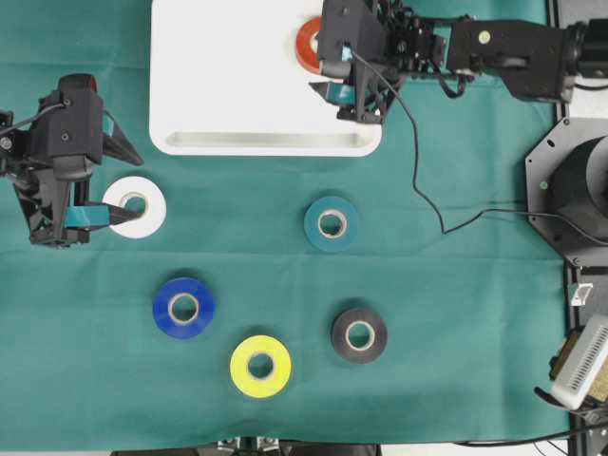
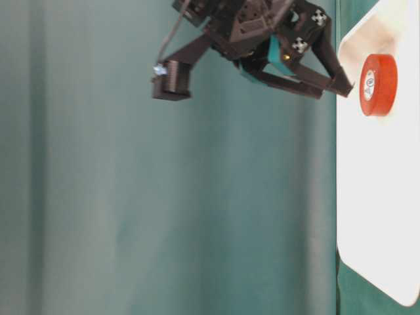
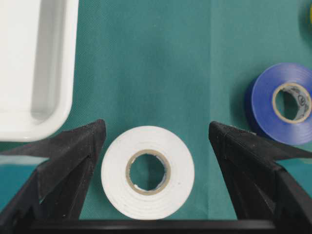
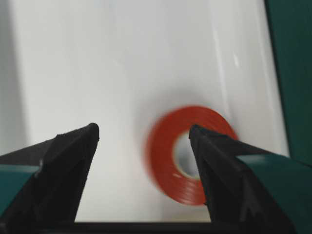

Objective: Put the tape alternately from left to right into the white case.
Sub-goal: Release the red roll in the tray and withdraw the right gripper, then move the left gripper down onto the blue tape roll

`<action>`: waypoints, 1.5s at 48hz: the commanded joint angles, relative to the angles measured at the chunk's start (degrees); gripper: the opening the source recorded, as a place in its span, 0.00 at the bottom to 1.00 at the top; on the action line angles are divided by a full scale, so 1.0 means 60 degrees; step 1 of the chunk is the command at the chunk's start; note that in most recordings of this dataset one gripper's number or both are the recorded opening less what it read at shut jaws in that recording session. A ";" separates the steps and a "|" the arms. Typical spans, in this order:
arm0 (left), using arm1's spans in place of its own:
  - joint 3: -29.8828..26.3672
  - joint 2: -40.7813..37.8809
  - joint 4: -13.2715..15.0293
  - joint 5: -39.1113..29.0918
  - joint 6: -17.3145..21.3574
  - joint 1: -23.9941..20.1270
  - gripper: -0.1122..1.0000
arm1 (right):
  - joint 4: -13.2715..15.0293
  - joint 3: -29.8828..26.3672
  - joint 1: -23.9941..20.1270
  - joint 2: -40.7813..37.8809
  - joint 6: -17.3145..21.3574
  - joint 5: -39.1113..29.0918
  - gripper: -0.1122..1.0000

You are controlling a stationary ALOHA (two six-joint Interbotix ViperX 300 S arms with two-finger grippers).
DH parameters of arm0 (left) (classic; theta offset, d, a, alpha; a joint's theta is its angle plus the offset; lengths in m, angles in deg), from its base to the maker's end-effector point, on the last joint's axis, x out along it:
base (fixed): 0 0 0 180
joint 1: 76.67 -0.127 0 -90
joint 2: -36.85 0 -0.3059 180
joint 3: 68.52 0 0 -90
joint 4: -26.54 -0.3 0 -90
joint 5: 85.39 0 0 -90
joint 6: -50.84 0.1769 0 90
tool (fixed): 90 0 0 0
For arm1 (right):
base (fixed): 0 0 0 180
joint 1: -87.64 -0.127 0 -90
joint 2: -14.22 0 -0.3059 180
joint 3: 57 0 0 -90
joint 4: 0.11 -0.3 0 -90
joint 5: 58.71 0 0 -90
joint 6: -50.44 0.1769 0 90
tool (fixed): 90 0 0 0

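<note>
The white case [image 1: 266, 142] lies at the top middle of the green cloth. A red tape [image 1: 306, 45] rests inside it near its right end, blurred in the right wrist view [image 4: 165, 156]. My right gripper [image 1: 344, 103] hovers open over the red tape [image 2: 379, 85], holding nothing. My left gripper [image 3: 156, 125] is open and straddles the white tape [image 3: 117, 170], which lies flat on the cloth [image 1: 150, 214]; neither finger touches it. Teal tape [image 1: 316, 223], blue tape [image 1: 166, 309], yellow tape [image 1: 245, 369] and black tape [image 1: 375, 334] lie loose on the cloth.
A black cable [image 1: 427, 190] trails from the right arm across the cloth. The right arm's base [image 1: 575, 199] and a white device [image 1: 581, 366] stand at the right edge. The case's corner [image 3: 44, 122] is close to my left finger.
</note>
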 commanded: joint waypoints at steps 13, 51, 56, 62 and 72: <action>-0.0103 0.0117 0.0029 0.0044 0.0000 -0.0029 0.67 | -0.0029 0.0015 -0.1758 0.0967 0.0088 0.0439 0.80; -0.0044 0.0073 0.0029 0.0103 -0.0015 -0.0029 0.67 | -0.0029 0.1582 -0.3281 0.1567 0.1187 0.3472 0.81; -0.0044 0.0073 0.0029 0.0103 -0.0015 -0.0015 0.67 | -0.0029 0.1655 -0.3281 0.1567 0.1187 0.3618 0.81; -0.0073 0.0059 0.0029 0.0117 -0.0015 0.0015 0.67 | -0.0015 0.1655 -0.3281 0.1553 0.1187 0.3604 0.81; -0.0103 -0.0044 0.0015 0.0117 -0.0015 0.0293 0.67 | -0.0015 0.1670 -0.3281 0.1553 0.1187 0.3604 0.80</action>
